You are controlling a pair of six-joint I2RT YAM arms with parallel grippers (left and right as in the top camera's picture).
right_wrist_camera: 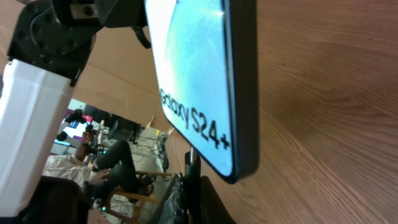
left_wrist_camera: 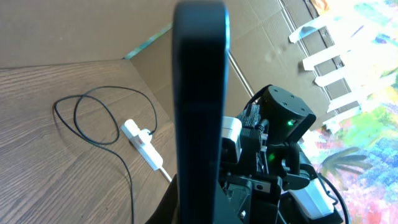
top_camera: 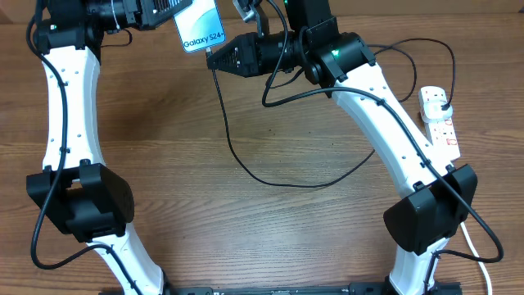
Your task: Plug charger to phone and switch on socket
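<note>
Left gripper [top_camera: 172, 18] is clamping the phone [top_camera: 201, 31] at the far edge of the table [top_camera: 270, 246] and holding it lifted clear of the wood. The screen is facing up toward the overhead camera, with the "Galaxy S24+" end pointing at the right arm. In the left wrist view I am seeing the phone [left_wrist_camera: 199, 93] edge-on, a dark upright slab filling the middle of the frame.

Right gripper [top_camera: 214, 59] is sitting just beside that lettered end, pinching the connector end of the charger [top_camera: 228, 139]. The fingers are dark and I am reading the grip mainly from the cable dropping straight out of the tip. In the right wrist view I am looking up at the phone [right_wrist_camera: 193, 74]. A thin dark tip [right_wrist_camera: 193, 171] is rising toward its lower edge and stopping just short of it. Whether it is touching the port I cannot tell from here.

The cable is trailing from the gripper down across the wood, bending right under the right arm and looping back toward the socket [top_camera: 442, 127]. The socket is lying at the right edge of the table, well apart from the phone. A white plug [top_camera: 434, 100] is sitting in its far end. The switch position is too small for me to read.
</note>
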